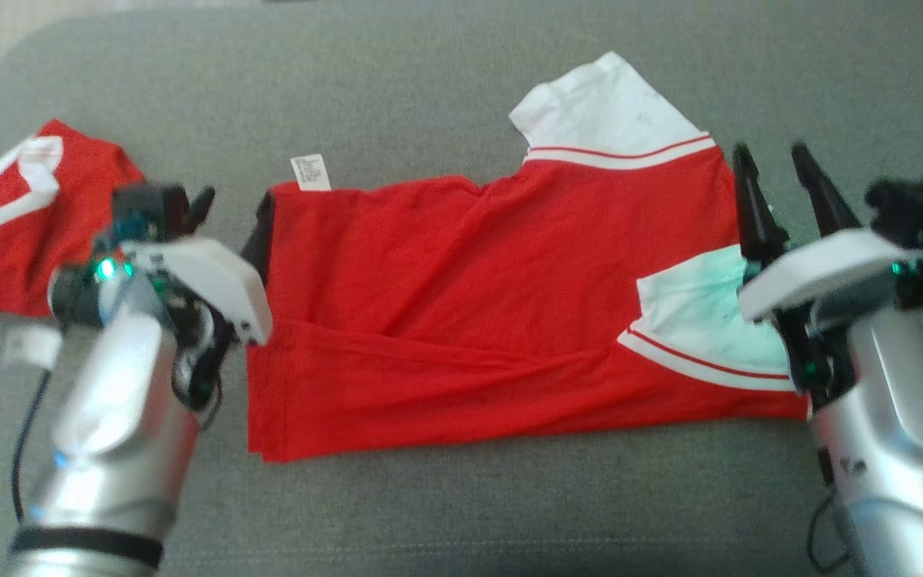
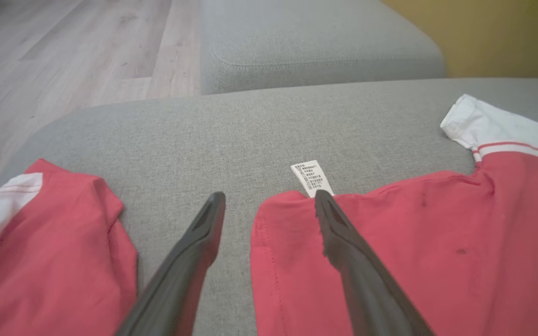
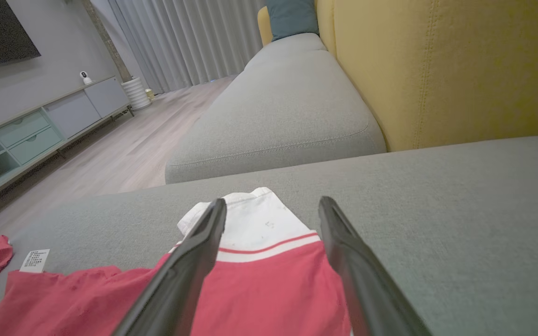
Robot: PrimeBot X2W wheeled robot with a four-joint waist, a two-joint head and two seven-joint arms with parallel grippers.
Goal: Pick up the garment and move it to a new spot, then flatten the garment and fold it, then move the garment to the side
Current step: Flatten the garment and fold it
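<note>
A bunched red-and-white shirt (image 1: 21, 216) lies at the left of the grey sofa seat (image 1: 461, 64). Beyond: a yellow backrest (image 3: 460, 70), blue cushion (image 3: 292, 18), wooden floor (image 3: 147, 140), curtains (image 3: 180, 42), a low cabinet (image 3: 40, 126) and on it perhaps a small camera (image 3: 83, 77).

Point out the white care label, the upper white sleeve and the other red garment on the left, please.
care label (image 1: 311, 171), head view: centre of the white tag.
upper white sleeve (image 1: 602, 108), head view: middle of its white cloth.
other red garment (image 1: 29, 240), head view: red cloth of the bunched pile.
</note>
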